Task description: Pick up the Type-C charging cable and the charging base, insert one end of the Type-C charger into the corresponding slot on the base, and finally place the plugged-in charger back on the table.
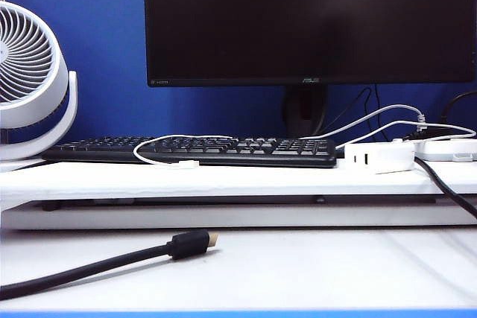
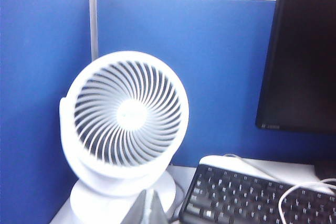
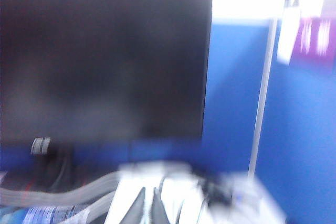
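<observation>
Neither gripper shows in the exterior view. The left gripper (image 2: 145,205) is only a clenched tip cut by the frame edge, near the fan (image 2: 128,116); the right gripper (image 3: 147,203), closed and empty, is blurred. On the table (image 1: 223,180), the charging cable (image 1: 175,160) loops over the keyboard (image 1: 194,150), well apart from the charging base (image 1: 378,157).

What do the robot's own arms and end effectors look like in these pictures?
Very little shows. In the left wrist view only the left end effector appears, as two pale grey pointed fingertips. In the blurred right wrist view the right end effector shows two dark pointed fingertips. No arm, cable or marking is visible, and the exterior view shows neither arm.
</observation>
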Available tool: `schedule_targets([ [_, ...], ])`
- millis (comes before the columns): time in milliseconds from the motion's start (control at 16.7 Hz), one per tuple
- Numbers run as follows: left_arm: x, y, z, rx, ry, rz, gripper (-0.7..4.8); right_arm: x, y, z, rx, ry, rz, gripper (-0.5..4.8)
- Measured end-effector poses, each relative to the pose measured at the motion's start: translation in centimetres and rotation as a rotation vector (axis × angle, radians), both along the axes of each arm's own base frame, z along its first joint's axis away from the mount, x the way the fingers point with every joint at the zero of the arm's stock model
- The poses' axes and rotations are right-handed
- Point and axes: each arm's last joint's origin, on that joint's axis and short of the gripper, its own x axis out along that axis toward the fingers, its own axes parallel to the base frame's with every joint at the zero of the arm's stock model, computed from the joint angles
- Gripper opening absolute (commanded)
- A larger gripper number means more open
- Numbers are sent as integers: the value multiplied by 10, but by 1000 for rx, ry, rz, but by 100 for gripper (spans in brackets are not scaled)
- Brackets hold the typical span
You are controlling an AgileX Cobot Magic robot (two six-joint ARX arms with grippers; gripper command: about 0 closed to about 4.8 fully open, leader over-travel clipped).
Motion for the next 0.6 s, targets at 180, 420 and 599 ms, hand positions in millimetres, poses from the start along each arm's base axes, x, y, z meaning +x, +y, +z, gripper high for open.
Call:
schedule_targets([
  [180, 9, -1, 32, 9, -4, -7, -5, 29, 8, 57, -115, -11, 197, -5],
  [420, 25, -2, 82, 36, 32, -19, -5, 91, 20, 84, -151, 226, 477, -5],
  [599, 39, -6, 128, 37, 113, -147, -4, 139, 27, 85, -210, 440, 645, -4],
])
